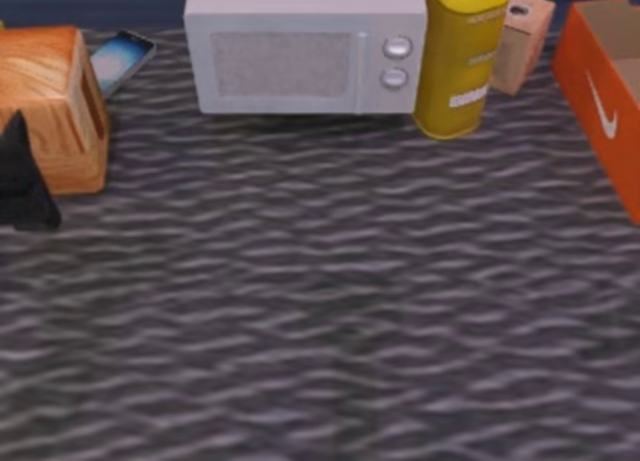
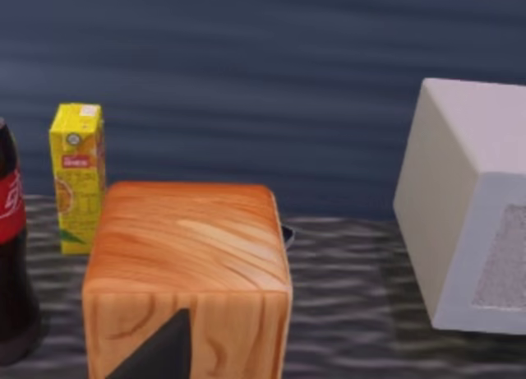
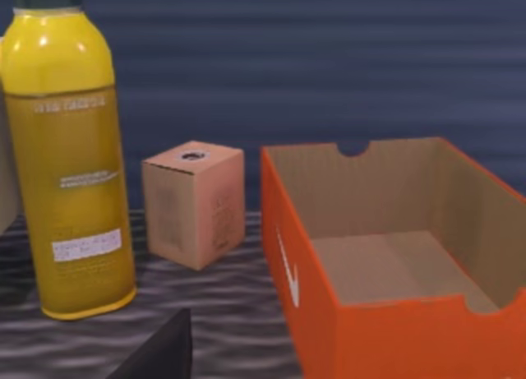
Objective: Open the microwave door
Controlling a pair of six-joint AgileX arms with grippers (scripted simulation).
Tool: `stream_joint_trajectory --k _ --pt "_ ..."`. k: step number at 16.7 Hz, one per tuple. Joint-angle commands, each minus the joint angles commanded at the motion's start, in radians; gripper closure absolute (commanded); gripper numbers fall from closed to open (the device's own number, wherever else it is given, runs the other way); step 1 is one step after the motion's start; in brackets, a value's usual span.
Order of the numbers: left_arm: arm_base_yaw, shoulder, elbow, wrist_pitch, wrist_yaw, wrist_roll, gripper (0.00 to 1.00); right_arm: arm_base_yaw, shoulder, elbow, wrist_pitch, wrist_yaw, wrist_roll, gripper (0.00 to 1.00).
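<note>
From here I see the microwave at the upper middle of the top frame, at the far edge of the bench, with its door flush and closed, knobs to its right. So the job has not started; I judge this is the approach step. My left gripper shows as a dark shape at the left edge of the top frame, in front of the wooden box and well apart from the microwave; I cannot tell how wide it stands. The right gripper is out of the top frame, and only a dark corner of it shows at the bottom of its wrist frame, facing the yellow bottle, a small carton and the orange shoebox; its width I cannot tell either. Next I would bring the left gripper across to the door's edge; which edge swings free is not clear, so I would go in slowly
</note>
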Motion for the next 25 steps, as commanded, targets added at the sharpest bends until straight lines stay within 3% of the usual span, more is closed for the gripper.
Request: stream_joint_trajectory --k 9,14,18,25 --pt "-0.345 0.96 0.693 0.016 -0.307 -0.201 0.0 0.0 0.0 0.0 0.0 0.0 0.0 0.0" --pt "-0.487 1.331 0.95 -0.001 -0.435 -0.268 0.0 0.0 0.0 0.0 0.0 0.0 0.0 0.0" --pt "-0.541 1.464 1.041 -0.017 -0.485 -0.288 0.0 0.0 0.0 0.0 0.0 0.0 0.0 0.0" --pt "-0.534 1.487 1.059 -0.013 -0.48 -0.283 0.0 0.0 0.0 0.0 0.0 0.0 0.0 0.0"
